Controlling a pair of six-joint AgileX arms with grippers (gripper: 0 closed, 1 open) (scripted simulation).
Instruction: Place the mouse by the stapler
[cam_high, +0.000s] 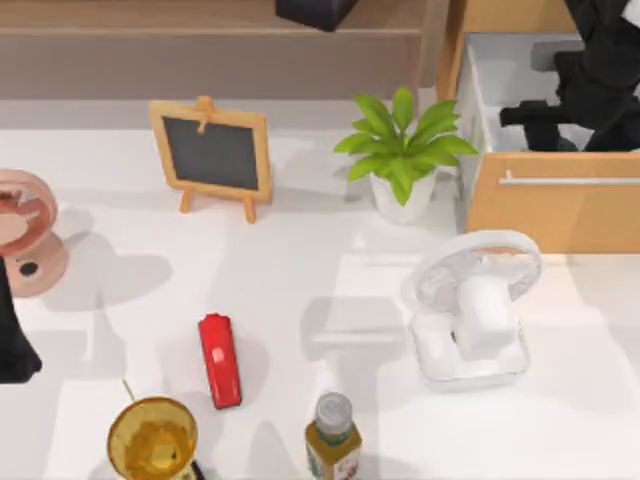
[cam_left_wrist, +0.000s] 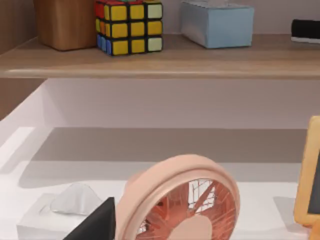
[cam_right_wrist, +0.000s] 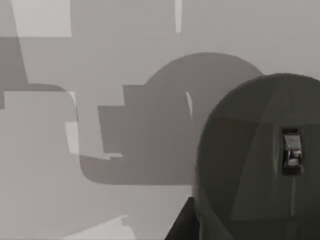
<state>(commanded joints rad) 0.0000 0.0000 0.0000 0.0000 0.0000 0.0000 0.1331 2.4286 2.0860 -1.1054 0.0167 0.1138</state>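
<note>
The stapler (cam_high: 219, 360) lies on the white table (cam_high: 300, 290) toward the near left, its long axis running near to far and tilting slightly, the squarish end farther away. It sits between the yellow cup (cam_high: 152, 438) and the bottle (cam_high: 332, 435). The mouse (cam_right_wrist: 260, 160) appears close under the right wrist camera, scroll wheel visible. The right arm (cam_high: 590, 80) is over the open drawer (cam_high: 550, 200) at far right; the left arm (cam_high: 15, 340) sits at the left edge. I cannot tell how either arm's jaws stand.
</note>
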